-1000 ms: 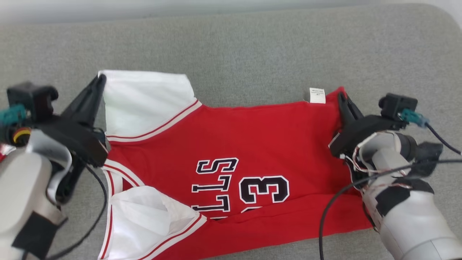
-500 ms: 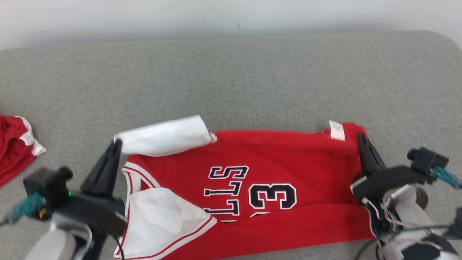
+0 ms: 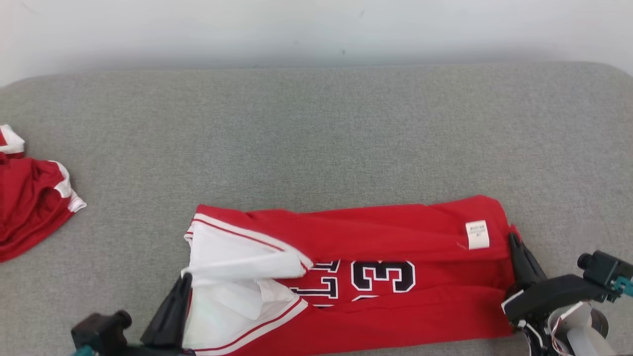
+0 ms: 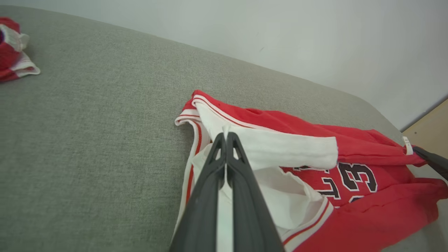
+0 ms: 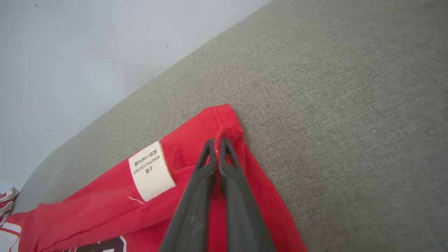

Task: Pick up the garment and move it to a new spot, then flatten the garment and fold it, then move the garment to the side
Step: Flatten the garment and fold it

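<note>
The garment (image 3: 376, 237) is a red jersey with white trim, black lettering and a white inner lining, lying across the near part of the grey cushion. Its far long edge is folded over toward me, and a white label (image 3: 477, 234) faces up. My left gripper (image 3: 185, 278) is shut on the white shoulder end of the garment (image 4: 273, 148), with cloth pinched between its fingers (image 4: 224, 136). My right gripper (image 3: 512, 238) is shut on the red hem corner (image 5: 227, 131) at the other end, next to the label (image 5: 151, 170).
Another red and white cloth (image 3: 29, 198) lies bunched at the cushion's left edge. The grey cushion (image 3: 316, 133) stretches broad beyond the jersey up to a pale wall (image 3: 316, 29). A wooden surface (image 4: 428, 127) shows past the cushion's right end.
Both grippers have drawn the jersey's far edge toward me, folding it over the lettering. The head camera has tilted up, so the wall and the other cloth came into view.
</note>
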